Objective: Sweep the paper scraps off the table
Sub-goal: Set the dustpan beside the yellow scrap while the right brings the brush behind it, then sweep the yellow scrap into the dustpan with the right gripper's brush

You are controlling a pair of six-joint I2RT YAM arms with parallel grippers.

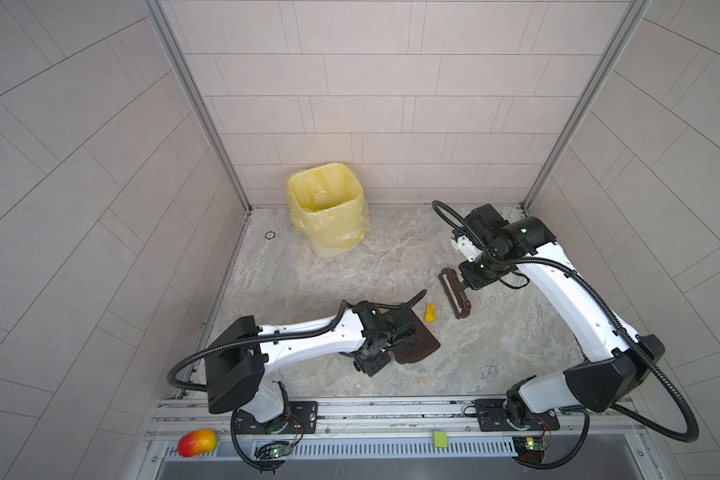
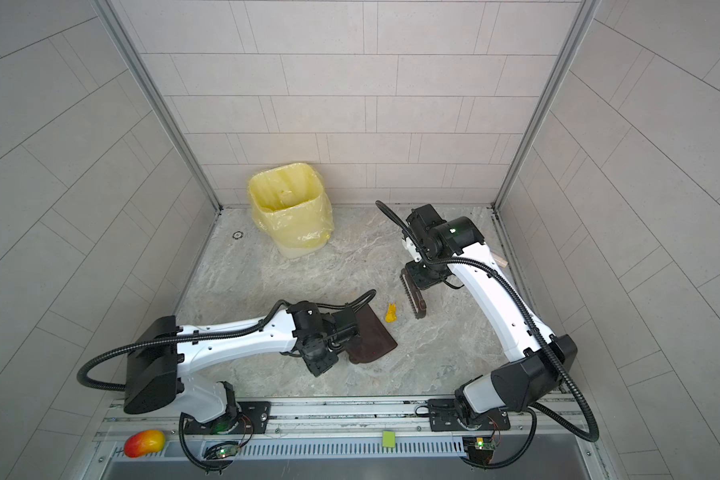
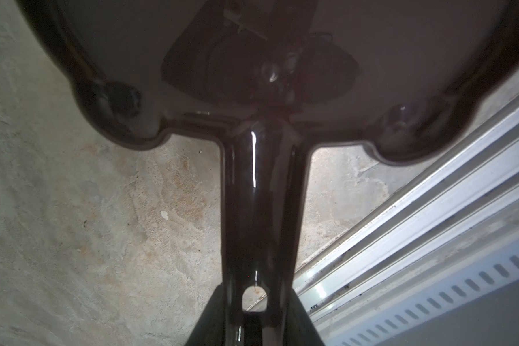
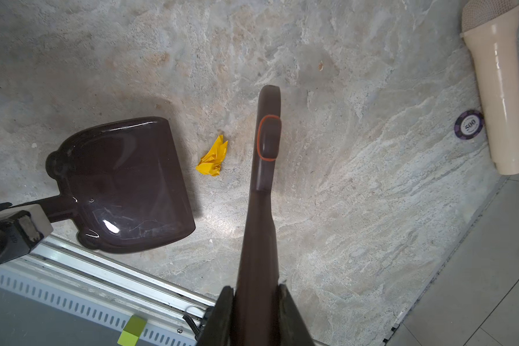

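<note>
item: one yellow paper scrap (image 4: 212,160), centre of frame on bench (image 4: 357,179), between dustpan (image 4: 123,185) and brush (image 4: 264,167). left pincer (image 3: 253,317) pinches dustpan handle; right pincer (image 4: 256,317) pinches brush handle. step: sweeping, seemingly the last scrap. next: likely brush pushes scrap into pan.

text: 500 | carrier: purple-and-white poker chip (image 4: 469,124) | view: right wrist

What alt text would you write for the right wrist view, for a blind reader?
A crumpled yellow paper scrap lies on the marbled table between a brown dustpan and the brown brush that the right gripper holds. A purple poker chip lies beside a cream toy microphone near the table's edge.
</note>
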